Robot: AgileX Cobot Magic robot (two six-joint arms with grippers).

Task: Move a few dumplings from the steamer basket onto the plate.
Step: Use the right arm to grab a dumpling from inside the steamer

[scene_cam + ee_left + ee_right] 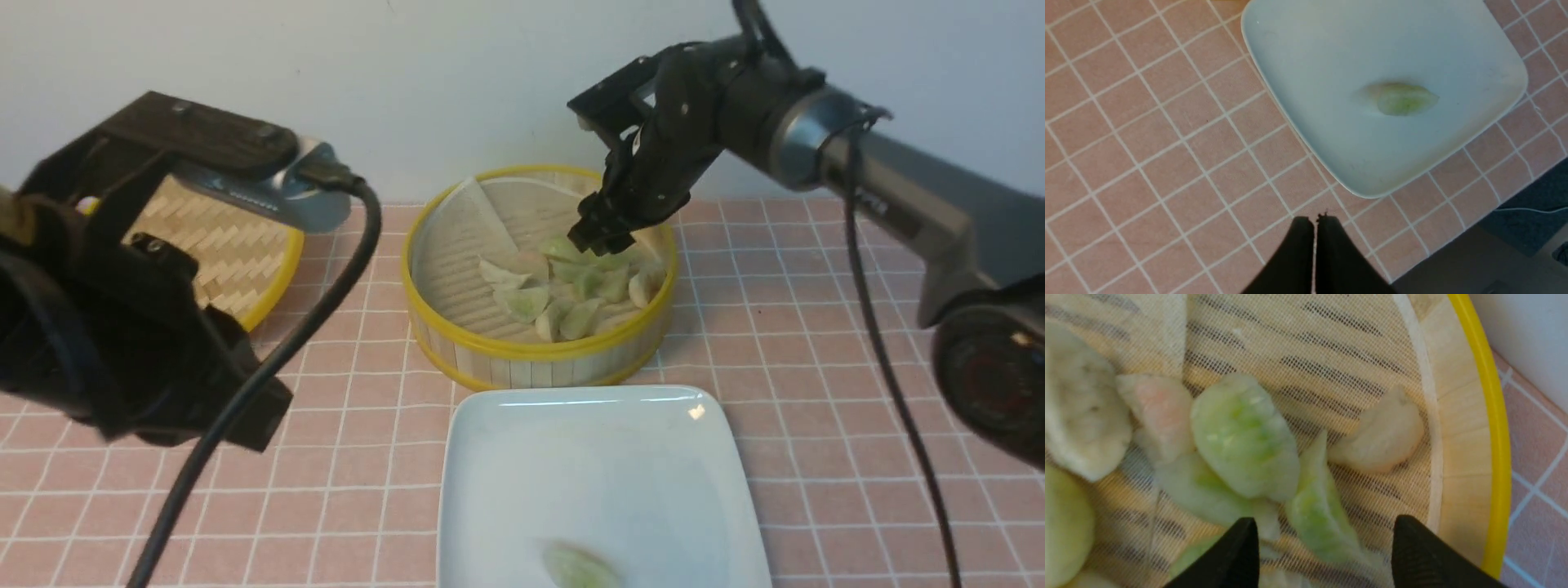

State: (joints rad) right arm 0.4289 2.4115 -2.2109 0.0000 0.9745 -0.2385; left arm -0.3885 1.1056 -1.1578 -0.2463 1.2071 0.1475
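The steamer basket (pixel 535 363) stands mid-table with several pale green and cream dumplings (pixel 563 294) on its liner. My right gripper (pixel 1325 531) is open just above them, inside the basket (pixel 1494 457), with a green dumpling (pixel 1318 514) between its fingers; in the front view the right gripper (pixel 602 235) hangs over the pile's far side. The plate (pixel 604 457) lies in front of the basket with one green dumpling (pixel 578 565) near its front edge, also in the left wrist view (pixel 1400 98). My left gripper (pixel 1314 220) is shut and empty over the tiles beside the plate (pixel 1331 41).
A flat woven lid with a yellow rim (pixel 237 253) lies at the back left, partly behind my left arm (pixel 122 327). The table is pink tile (pixel 816 343) with a pale wall behind. The table's edge (pixel 1453 245) runs close to the plate's corner.
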